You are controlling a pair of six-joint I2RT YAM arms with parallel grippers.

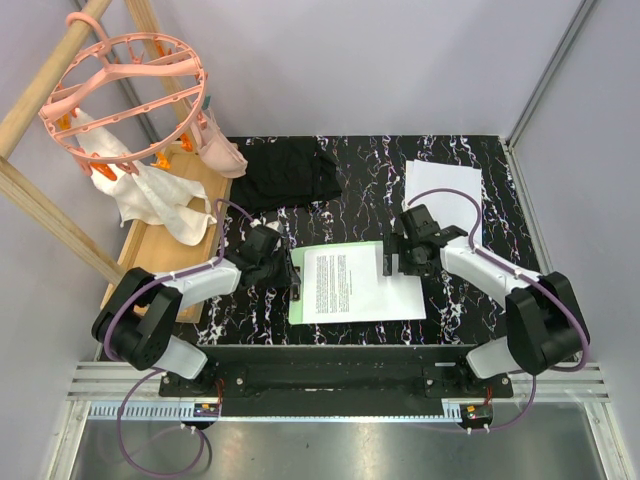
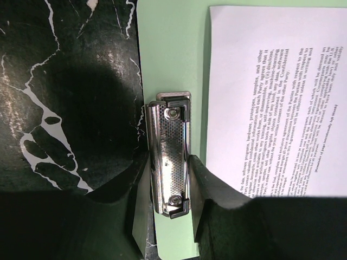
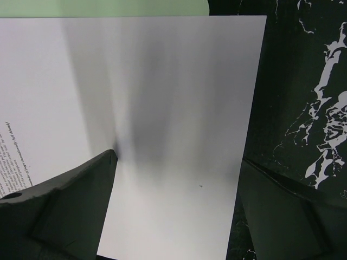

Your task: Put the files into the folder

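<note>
Light-green folder (image 2: 168,54) lying flat mid-table (image 1: 500,160), metal clip (image 2: 171,154) at left short edge. Printed sheet (image 1: 355,282) resting on folder, edge sitting just beside clip, not under it, opposite end overhanging. Blank sheets (image 1: 443,190) lying far right, well apart.

The folder (image 1: 297,308) lies near the middle of the table (image 1: 370,190), its clip (image 2: 171,154) at the left end, between the fingers of the left hand (image 1: 293,275). A sheet (image 1: 350,282) lies on it, overhanging to the right under the right hand (image 1: 392,258). Other sheets (image 1: 443,195) lie far right, a cloth (image 1: 285,172) far left
</note>
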